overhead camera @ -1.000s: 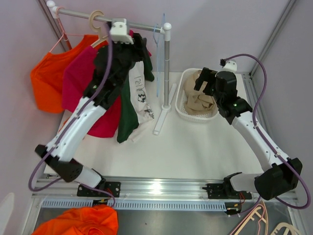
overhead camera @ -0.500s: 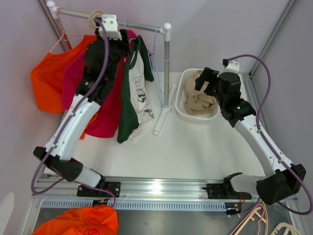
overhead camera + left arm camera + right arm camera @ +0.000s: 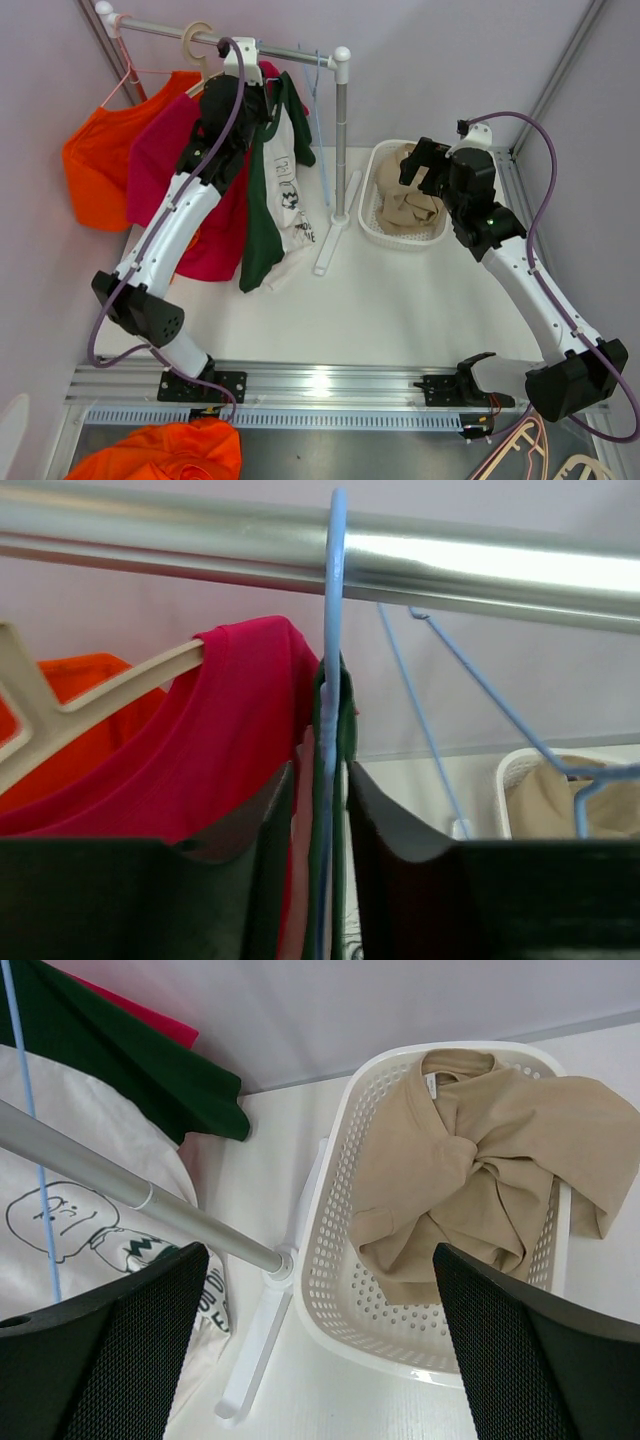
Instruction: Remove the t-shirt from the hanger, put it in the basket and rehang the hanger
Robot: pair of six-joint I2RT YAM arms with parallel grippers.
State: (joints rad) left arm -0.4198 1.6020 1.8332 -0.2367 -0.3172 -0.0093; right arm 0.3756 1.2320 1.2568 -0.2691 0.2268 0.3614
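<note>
Green t-shirt point(image 3: 346, 715), on hanger point(image 3: 334, 580), between left jaws

Top camera: high up, behind arms, looks down on whole table point(image 3: 400, 300). Far off, sees both arms and rail point(image 3: 290, 50).
Left wrist camera: just under rail, very close, looks forward and a bit down past left pincer point(image 3: 320, 780).
Right wrist camera: above basket point(image 3: 330, 1290), looks down between fingers of right pincer point(image 3: 315, 1260).
Shared: basket in all three views; rail in top and left wrist; rack post point(image 3: 150, 1195) in top and right wrist.
</note>
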